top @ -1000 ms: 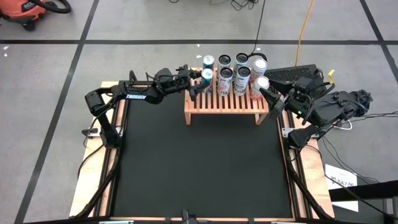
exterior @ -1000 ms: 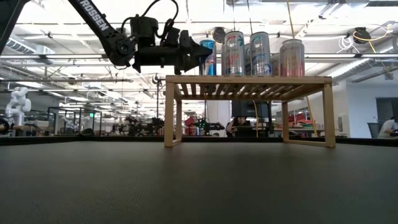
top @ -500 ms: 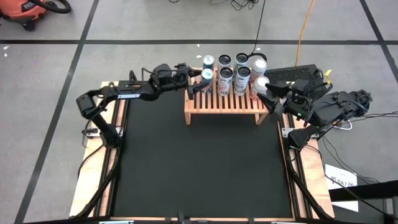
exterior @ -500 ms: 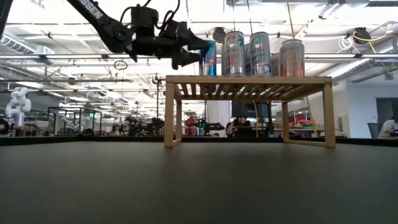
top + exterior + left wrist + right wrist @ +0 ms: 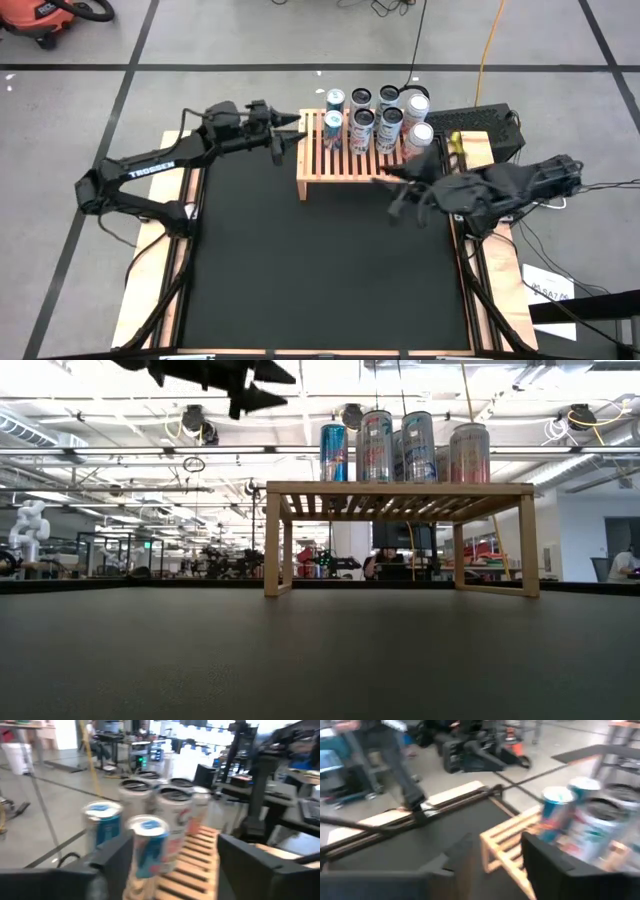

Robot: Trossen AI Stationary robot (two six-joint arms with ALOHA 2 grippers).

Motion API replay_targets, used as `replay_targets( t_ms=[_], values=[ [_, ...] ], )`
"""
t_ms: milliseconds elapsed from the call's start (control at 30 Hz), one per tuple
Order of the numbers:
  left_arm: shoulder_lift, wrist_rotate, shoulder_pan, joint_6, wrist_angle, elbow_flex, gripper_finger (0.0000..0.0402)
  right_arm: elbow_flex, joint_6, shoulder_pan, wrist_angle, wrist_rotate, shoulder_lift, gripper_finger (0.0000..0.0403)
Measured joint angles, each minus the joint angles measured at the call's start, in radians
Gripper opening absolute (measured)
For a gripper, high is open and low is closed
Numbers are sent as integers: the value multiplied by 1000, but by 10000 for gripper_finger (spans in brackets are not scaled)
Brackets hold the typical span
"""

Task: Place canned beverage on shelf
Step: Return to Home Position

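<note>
- Shelf position: the low rectangular light-wood slatted shelf (image 5: 350, 165) stands on short side legs at the far edge of the black surface (image 5: 320, 270), roughly midway across it.
- Shelf load: the upright cylindrical beverage cans (image 5: 362, 120) stand on the slatted top in 2 rows, grouped toward the rear. The blue cans (image 5: 334, 121) occupy the left end, and white printed cans (image 5: 389, 118) fill the remainder. In the low view the cans (image 5: 375, 445) stand side by side above the shelf (image 5: 400, 488).
- Left gripper (image 5: 289, 136): located off the shelf's left end, near it but apart from it. Its fingers are spread and hold nothing.
  - In the low view the left gripper (image 5: 268, 387) hangs higher than the can tops, to the left of the shelf.
  - In the left wrist view the nearest blue can (image 5: 147, 845) shows between the 2 dark fingers (image 5: 115, 862) but farther off, with no contact.
- Right gripper (image 5: 392, 197): located over the black surface, just in front of the shelf's right half. Its fingers are spread and empty.
  - In the right wrist view the fingers (image 5: 547, 865) point toward a corner of the shelf (image 5: 502, 845), with a blue can (image 5: 555, 810) standing on top.
- Surroundings: a black keyboard (image 5: 478, 120) lies beyond the shelf's right end. An orange vacuum (image 5: 40, 15) sits on the floor at the far left.
</note>
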Motion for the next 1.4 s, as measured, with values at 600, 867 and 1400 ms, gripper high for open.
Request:
replay_targets(
  t_ms=[600, 867, 1400],
  values=[
    [-279, -121, -262, -115, 254, -355, 2, -646, -93, -213, 691, -518, -356, 1],
    [-444, -171, -276, -105, 293, -588, 1, -911, -148, -261, 863, -576, -626, 0],
    [-538, -141, -303, 25, 262, -716, 0, -1037, -317, -268, 722, -575, -764, 0]
  ],
)
